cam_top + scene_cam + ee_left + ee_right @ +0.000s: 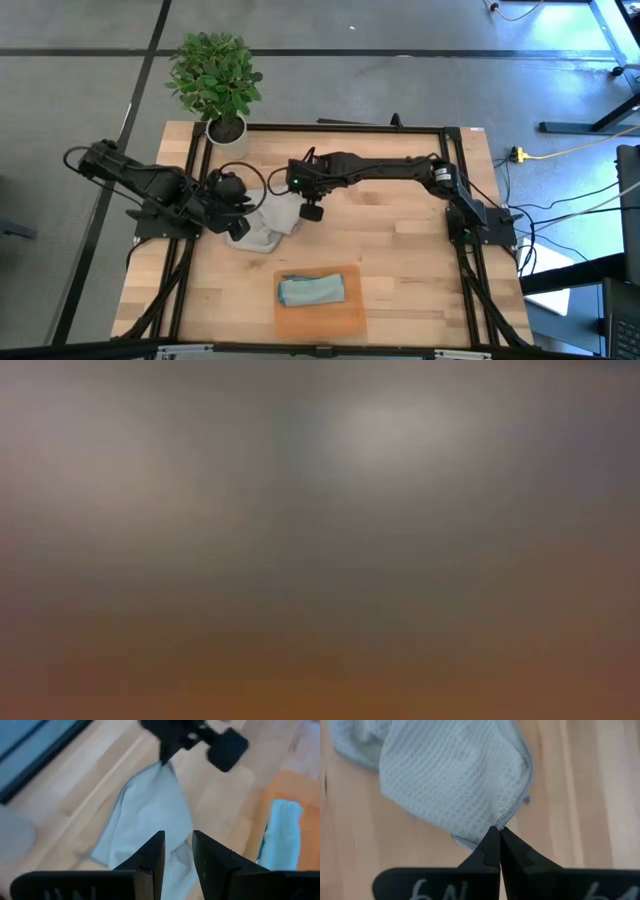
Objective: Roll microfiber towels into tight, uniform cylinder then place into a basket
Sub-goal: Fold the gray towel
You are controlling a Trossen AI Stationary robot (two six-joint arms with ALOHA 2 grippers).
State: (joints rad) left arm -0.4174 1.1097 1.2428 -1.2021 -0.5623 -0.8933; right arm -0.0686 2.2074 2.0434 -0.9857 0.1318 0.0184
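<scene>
Both arms reach in over the table point(400, 250) in the high view: two grippers, two towels, one basket, one plant. At table centre-left the left gripper point(238, 226) hangs above the edge of the grey towel point(268, 222), and the right gripper point(297, 196) is at that towel's far corner; the arms cover much of the cloth, so its outline is hard to follow. Nearer the front edge, the blue towel point(311, 289) lies folded in the basket point(320, 318), filling its upper half. A plant point(215, 75) in a white pot stands at the table's far left corner, touching nothing else. Nothing can be made out in the low view, only grey above and brown below. Past the left gripper point(178, 851) in the left wrist view, its fingers point(150, 857) stand slightly apart over the grey towel point(150, 815), with cloth showing in the gap; they do not grip it. Beyond, the right gripper point(167, 757) lifts one corner of that towel into a peak, and the blue towel point(282, 832) and basket point(295, 785) are cut off at the frame edge. Through the right wrist view, the right gripper point(498, 831) has its fingers pressed together, pinching the hemmed corner of the grey towel point(455, 775), which hangs crumpled above the wood.
</scene>
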